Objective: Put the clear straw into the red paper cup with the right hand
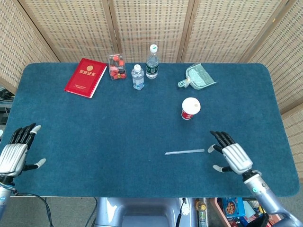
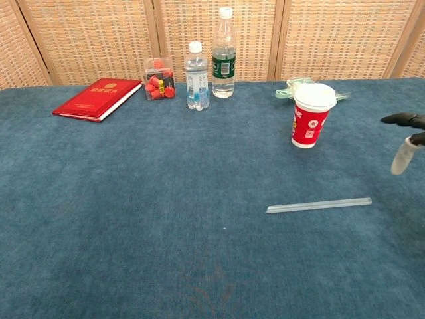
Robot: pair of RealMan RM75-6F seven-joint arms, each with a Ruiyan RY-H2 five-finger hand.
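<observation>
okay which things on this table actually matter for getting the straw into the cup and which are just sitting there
For the job:
clear straw, lying flat
red paper cup, upright
right hand, fingers spread, beside the straw's end

Just lying about:
red booklet
clear box of red pieces
two water bottles
green dustpan
left hand, holding nothing

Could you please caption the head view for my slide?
Open right hand nears the clear straw lying below the red paper cup.

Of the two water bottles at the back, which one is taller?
The green-labelled bottle, standing right of the blue-labelled bottle and slightly further back; its white cap reaches clearly higher in the chest view.
</observation>
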